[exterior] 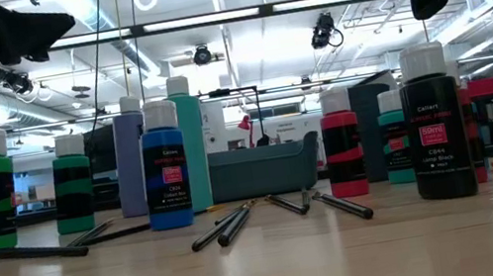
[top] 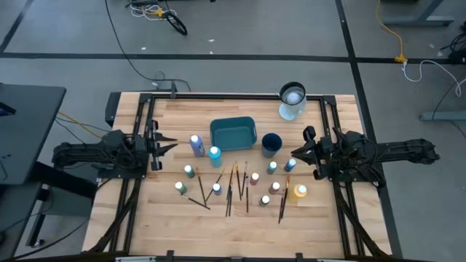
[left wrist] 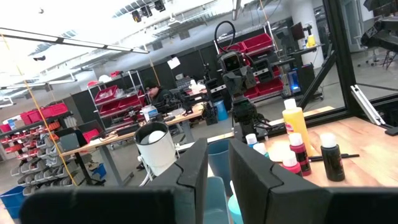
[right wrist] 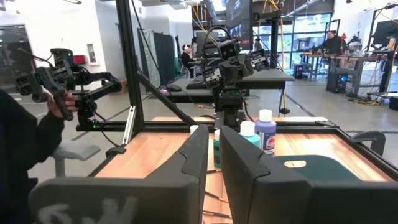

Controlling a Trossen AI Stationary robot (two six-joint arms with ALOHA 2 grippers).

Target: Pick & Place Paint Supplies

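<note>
Several small paint bottles [top: 216,189] stand upright on their bases on the wooden table, among them a lilac one [top: 196,145], a teal one [top: 215,155] and a yellow one [top: 300,191]. Thin dark brushes [top: 234,185] lie flat between them. In the low view a blue bottle [exterior: 164,167] and a black bottle [exterior: 435,126] stand nearest. My left gripper [top: 169,144] hovers at the table's left, beside the lilac bottle. My right gripper [top: 297,151] hovers at the right, by the bottles there. Each points toward the table's middle, with a narrow empty gap between its fingers [left wrist: 217,165] [right wrist: 214,158].
A teal rectangular tray [top: 233,133] sits at the far middle, with a dark blue cup [top: 271,143] to its right. A white cup [top: 292,102] stands at the far right corner. A black frame [top: 138,145] runs along the table's sides. Bare wood lies along the near edge.
</note>
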